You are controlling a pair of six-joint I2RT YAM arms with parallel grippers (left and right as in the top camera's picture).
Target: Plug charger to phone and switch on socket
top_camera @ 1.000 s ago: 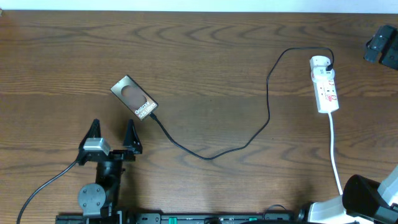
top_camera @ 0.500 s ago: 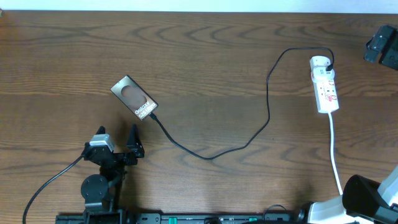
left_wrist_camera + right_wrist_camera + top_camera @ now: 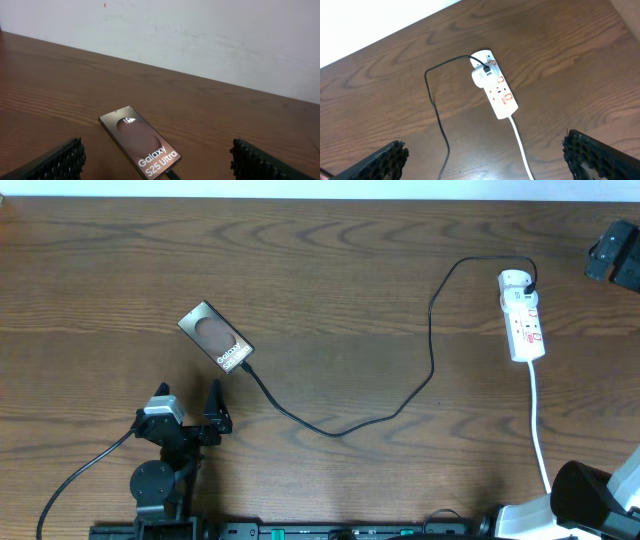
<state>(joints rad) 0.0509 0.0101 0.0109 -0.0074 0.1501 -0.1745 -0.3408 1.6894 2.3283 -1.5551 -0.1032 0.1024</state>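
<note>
Wooden table [image 3: 330, 270], dark brown grain, backed by a white wall [image 3: 200, 35]. The phone [image 3: 215, 337] lies flat, screen up and set diagonally, on the left half of the table; bronze gloss, dark oval, white "Galaxy S25 Ultra" lettering. The left gripper [image 3: 188, 392] is on the near side of the phone, close but not touching, its fingers [image 3: 55, 162] spread wide and holding nothing. The charger [image 3: 430, 370], a thin black cable, meets the phone's near short edge, passes just right of the left gripper, sags in a loose loop across mid-table, then climbs and arcs over to the socket [image 3: 522, 315]. The socket is a short white strip with red markings at the far right, well apart from the phone. The cable ends at a white adapter [image 3: 482, 77] seated in the strip's far end. I cannot tell how the switch is set. A thick white cord [image 3: 537, 420] runs from the strip toward the near edge. The right gripper [image 3: 485, 157] is high above the strip, fingers [image 3: 600, 152] wide apart and empty. It is the dark device [image 3: 615, 255] at the far right edge.
</note>
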